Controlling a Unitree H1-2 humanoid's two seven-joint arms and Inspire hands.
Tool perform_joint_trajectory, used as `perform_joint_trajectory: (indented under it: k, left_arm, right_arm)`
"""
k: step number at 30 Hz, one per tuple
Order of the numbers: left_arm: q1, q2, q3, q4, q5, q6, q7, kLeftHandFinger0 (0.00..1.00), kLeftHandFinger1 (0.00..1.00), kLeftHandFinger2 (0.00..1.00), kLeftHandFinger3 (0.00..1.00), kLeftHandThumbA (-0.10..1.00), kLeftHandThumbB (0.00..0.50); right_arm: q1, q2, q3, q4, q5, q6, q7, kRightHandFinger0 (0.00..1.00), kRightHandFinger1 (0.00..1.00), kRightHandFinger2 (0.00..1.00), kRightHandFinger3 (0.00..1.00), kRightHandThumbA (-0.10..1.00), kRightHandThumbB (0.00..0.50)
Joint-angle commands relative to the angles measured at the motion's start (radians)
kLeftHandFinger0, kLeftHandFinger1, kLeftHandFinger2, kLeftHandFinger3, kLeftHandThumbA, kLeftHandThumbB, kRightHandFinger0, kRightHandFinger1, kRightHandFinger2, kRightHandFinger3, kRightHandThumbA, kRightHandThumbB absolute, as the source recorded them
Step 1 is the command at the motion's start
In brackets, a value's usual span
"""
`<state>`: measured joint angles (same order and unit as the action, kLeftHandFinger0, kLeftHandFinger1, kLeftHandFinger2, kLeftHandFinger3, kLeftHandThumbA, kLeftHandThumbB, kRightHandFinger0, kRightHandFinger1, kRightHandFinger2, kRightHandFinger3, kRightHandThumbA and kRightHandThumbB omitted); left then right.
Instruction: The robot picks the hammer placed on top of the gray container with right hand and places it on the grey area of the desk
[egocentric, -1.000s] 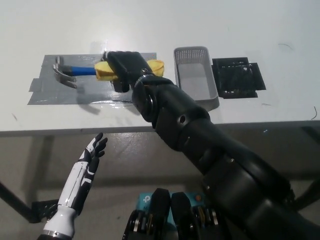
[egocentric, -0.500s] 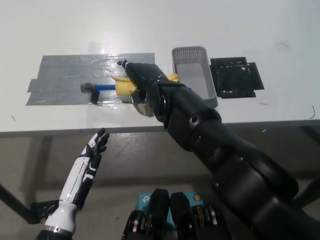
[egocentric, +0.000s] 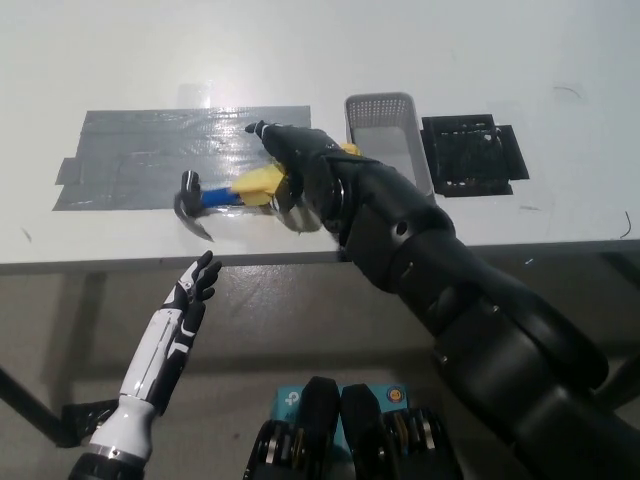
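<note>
The hammer (egocentric: 222, 195) lies on the grey taped area (egocentric: 140, 155) of the white desk, its dark head (egocentric: 190, 202) near the area's front edge and its yellow grip running back under my black right hand (egocentric: 292, 162). That hand rests over the grip with its fingers (egocentric: 256, 128) stretched out flat, not wrapped around it. The end of the yellow grip shows beside the gray container (egocentric: 381, 101). My white left hand (egocentric: 186, 305) hangs below the desk's front edge, fingers apart and empty.
The gray mesh container stands empty just right of the taped area. A black mat (egocentric: 474, 155) lies to its right. The desk's front edge (egocentric: 120, 264) runs close under the hammer's head.
A second ago my right hand held the hammer in a fist above the grey area. The hammer has come down onto the tape, its head has swung nearer the front edge, and the fingers have opened.
</note>
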<state>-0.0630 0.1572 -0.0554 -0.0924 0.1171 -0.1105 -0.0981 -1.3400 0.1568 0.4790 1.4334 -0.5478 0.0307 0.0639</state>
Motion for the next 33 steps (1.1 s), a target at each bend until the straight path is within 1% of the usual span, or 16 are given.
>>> perform_joint_trajectory:
  k: [1, 2, 3, 4, 5, 6, 7, 9, 13, 14, 24, 27, 29, 30, 31, 33]
  left_arm:
    - [-0.015, 0.009, -0.006, -0.018, -0.007, -0.006, -0.015, 1.0, 1.0, 1.0, 1.0, 1.0, 0.232]
    - [-0.017, 0.01, -0.007, -0.016, -0.008, -0.007, -0.016, 1.0, 1.0, 1.0, 1.0, 1.0, 0.232]
    - [-0.018, 0.01, -0.007, -0.015, -0.01, -0.009, -0.018, 1.0, 1.0, 1.0, 1.0, 1.0, 0.231]
    - [-0.02, 0.012, -0.008, -0.013, -0.008, -0.012, -0.018, 1.0, 1.0, 1.0, 1.0, 1.0, 0.227]
    - [-0.024, 0.015, -0.01, -0.012, -0.005, -0.015, -0.02, 1.0, 1.0, 1.0, 1.0, 1.0, 0.227]
    - [-0.025, 0.017, -0.011, -0.012, -0.002, -0.013, -0.021, 1.0, 1.0, 1.0, 1.0, 1.0, 0.229]
    - [-0.027, 0.016, -0.011, -0.014, -0.004, -0.008, -0.022, 1.0, 1.0, 1.0, 1.0, 1.0, 0.232]
    - [-0.026, 0.017, -0.012, -0.014, -0.007, -0.014, -0.025, 1.0, 1.0, 1.0, 1.0, 1.0, 0.223]
    - [-0.028, 0.017, -0.014, -0.012, -0.008, -0.016, -0.026, 1.0, 1.0, 1.0, 1.0, 1.0, 0.221]
    - [-0.03, 0.01, -0.02, -0.01, -0.003, -0.014, -0.024, 1.0, 1.0, 1.0, 1.0, 1.0, 0.228]
    - [-0.048, 0.011, -0.036, -0.005, 0.002, -0.018, -0.022, 1.0, 1.0, 1.0, 1.0, 1.0, 0.221]
    - [-0.062, 0.012, -0.049, -0.002, 0.008, -0.012, -0.024, 1.0, 1.0, 1.0, 1.0, 1.0, 0.235]
    - [-0.062, 0.013, -0.051, -0.002, 0.007, -0.012, -0.022, 1.0, 1.0, 1.0, 1.0, 1.0, 0.236]
    - [-0.07, 0.007, -0.052, 0.006, 0.01, -0.015, -0.017, 1.0, 1.0, 1.0, 1.0, 1.0, 0.232]
    - [-0.075, 0.006, -0.051, 0.009, 0.014, -0.014, -0.013, 1.0, 1.0, 1.0, 1.0, 1.0, 0.242]
    - [-0.076, 0.007, -0.046, 0.009, 0.014, -0.012, -0.008, 1.0, 1.0, 1.0, 1.0, 1.0, 0.248]
  right_arm:
    - [-0.127, -0.03, -0.11, -0.061, 0.125, -0.022, 0.077, 1.0, 1.0, 1.0, 1.0, 0.82, 0.5]
    - [-0.133, -0.032, -0.137, -0.065, 0.148, -0.025, 0.095, 1.0, 1.0, 1.0, 1.0, 0.88, 0.5]
    - [-0.14, -0.035, -0.175, -0.068, 0.174, -0.028, 0.12, 1.0, 1.0, 1.0, 1.0, 0.84, 0.5]
    - [-0.155, -0.037, -0.248, -0.072, 0.242, -0.014, 0.173, 1.0, 1.0, 1.0, 1.0, 0.81, 0.5]
    - [-0.176, -0.041, -0.354, -0.078, 0.347, 0.007, 0.25, 1.0, 1.0, 1.0, 1.0, 0.99, 0.5]
    - [-0.205, -0.046, -0.431, -0.088, 0.417, 0.036, 0.309, 1.0, 1.0, 1.0, 1.0, 0.87, 0.5]
    - [-0.241, -0.043, -0.532, -0.108, 0.508, 0.103, 0.327, 1.0, 1.0, 1.0, 1.0, 0.79, 0.5]
    - [-0.276, -0.041, -0.574, -0.128, 0.525, 0.105, 0.334, 1.0, 1.0, 1.0, 1.0, 0.91, 0.5]
    - [-0.283, -0.041, -0.61, -0.131, 0.511, 0.114, 0.346, 1.0, 1.0, 1.0, 1.0, 0.92, 0.5]
    - [-0.323, -0.026, -0.654, -0.165, 0.55, 0.097, 0.322, 1.0, 1.0, 1.0, 1.0, 0.9, 0.5]
    - [-0.329, -0.01, -0.691, -0.198, 0.535, 0.133, 0.312, 1.0, 1.0, 1.0, 1.0, 0.86, 0.5]
    - [-0.296, -0.079, -0.664, -0.25, 0.52, 0.112, 0.322, 1.0, 1.0, 1.0, 1.0, 0.85, 0.5]
    - [-0.292, -0.08, -0.658, -0.257, 0.526, 0.117, 0.321, 1.0, 1.0, 1.0, 1.0, 0.85, 0.5]
    - [-0.269, -0.129, -0.64, -0.374, 0.512, 0.138, 0.327, 1.0, 1.0, 1.0, 1.0, 0.9, 0.5]
    - [-0.245, -0.164, -0.627, -0.474, 0.506, 0.148, 0.344, 1.0, 1.0, 1.0, 1.0, 0.95, 0.5]
    - [-0.199, -0.215, -0.606, -0.646, 0.495, 0.194, 0.365, 1.0, 1.0, 1.0, 1.0, 0.96, 0.5]
